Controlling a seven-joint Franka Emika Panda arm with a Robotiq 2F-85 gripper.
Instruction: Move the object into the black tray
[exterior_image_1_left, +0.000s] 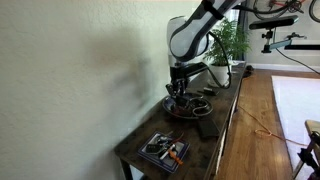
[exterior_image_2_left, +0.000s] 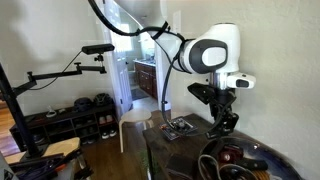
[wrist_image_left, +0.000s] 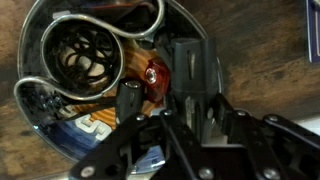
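Note:
Near the table's front end lies a blue-and-white tray (exterior_image_1_left: 165, 150) (exterior_image_2_left: 180, 126), shallow, with small mixed items and an orange one inside. A round metal-rimmed dish (exterior_image_1_left: 189, 106) (exterior_image_2_left: 240, 158) (wrist_image_left: 28, 62) holds a coiled black cable (wrist_image_left: 85, 55) and a red-orange item (wrist_image_left: 152, 73) on its blue printed bottom. My gripper (exterior_image_1_left: 178, 96) (exterior_image_2_left: 226, 123) (wrist_image_left: 200, 108) hangs just over the dish, well away from the tray. Its jaws stand partly open, with a small dark object between the pads; what it is I cannot make out.
The dish and tray sit on a narrow dark wooden table (exterior_image_1_left: 140, 150) set against a wall. A flat black item (exterior_image_1_left: 207, 127) lies between dish and tray. A potted plant (exterior_image_1_left: 222, 45) stands at the table's far end. A camera arm (exterior_image_2_left: 95, 48) reaches in beside a doorway.

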